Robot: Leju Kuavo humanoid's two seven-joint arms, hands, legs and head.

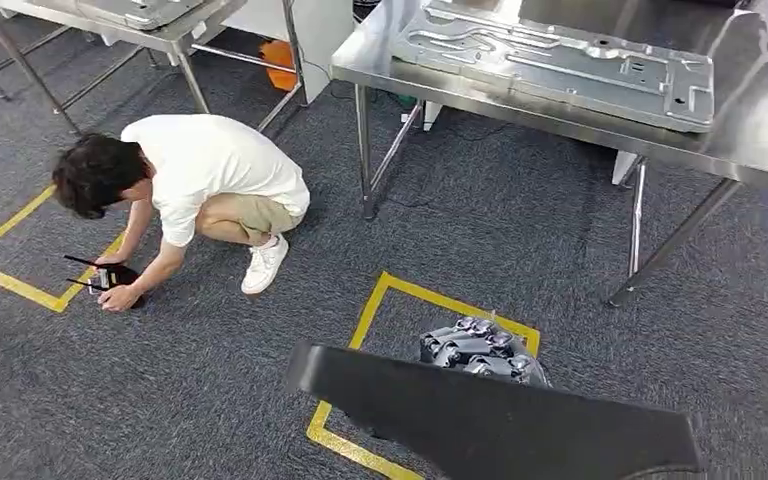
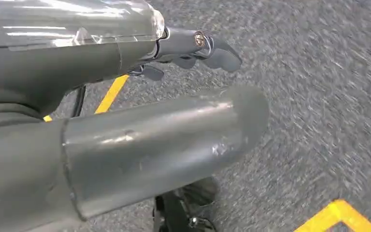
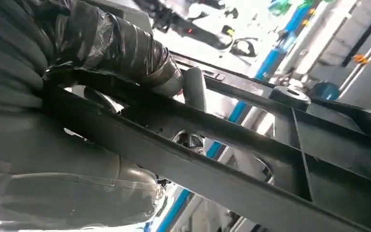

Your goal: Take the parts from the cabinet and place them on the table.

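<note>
Person (image 1: 195,185) crouched on the grey carpet (image 1: 520,240) at about ten o'clock in the head view, a dark remote (image 1: 110,275) under one hand. At six o'clock a dark flat part (image 1: 500,420) lay across the right hand (image 1: 480,350), whose fingers (image 3: 193,87) gripped its frame in the right wrist view. At one o'clock a steel table (image 1: 760,140) carried a stamped metal panel (image 1: 560,60). The left hand (image 2: 193,48) hung above the carpet, its fingers loosely released, holding nothing.

The black part (image 1: 500,420) covers most of the right hand (image 1: 482,350) — its fingers show past the upper edge. The part's far end runs off frame.
</note>
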